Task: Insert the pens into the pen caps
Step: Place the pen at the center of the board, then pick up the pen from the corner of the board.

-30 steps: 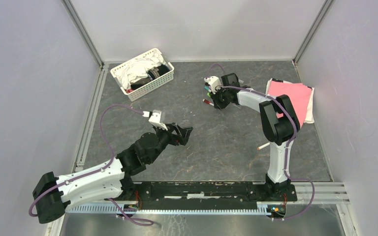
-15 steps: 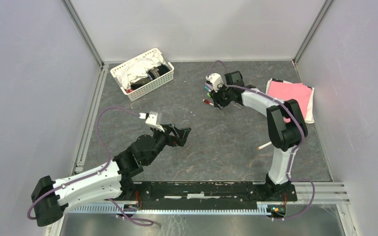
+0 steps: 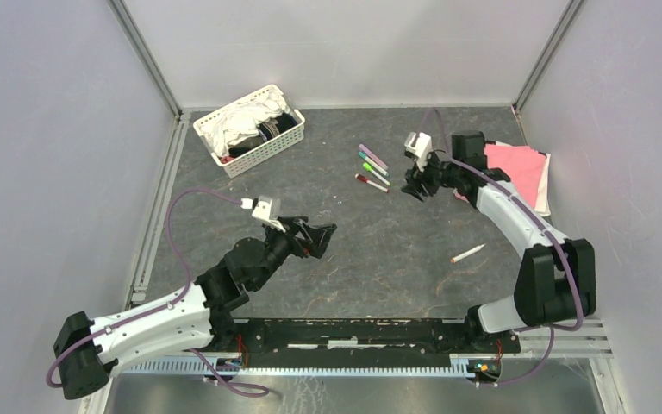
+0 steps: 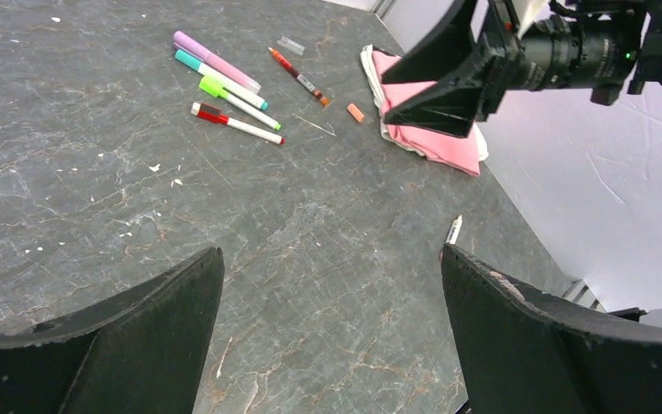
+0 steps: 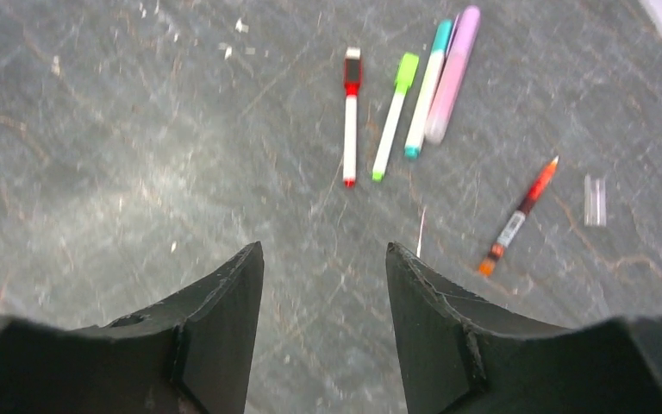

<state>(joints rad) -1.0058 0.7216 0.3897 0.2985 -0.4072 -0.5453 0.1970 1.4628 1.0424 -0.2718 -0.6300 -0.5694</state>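
Left wrist view: 6 pens [image 4: 235, 125] are counted, 4 side by side, and 2 loose caps [image 4: 356, 112]. Left gripper [image 4: 329, 252] and right gripper [image 5: 323, 247] are spread apart, empty.

Six pens and two loose caps, all flat on the counter.
Red pen [image 5: 351, 116], green pen [image 5: 394, 116], teal pen [image 5: 427, 90] and purple pen [image 5: 452, 73] lie side by side near the far edge. Orange pen [image 5: 517, 216] lies apart from them, with orange cap [image 4: 355, 112] and clear cap [image 5: 595, 200] near it. White pen [image 3: 467, 253] lies alone toward the right edge.
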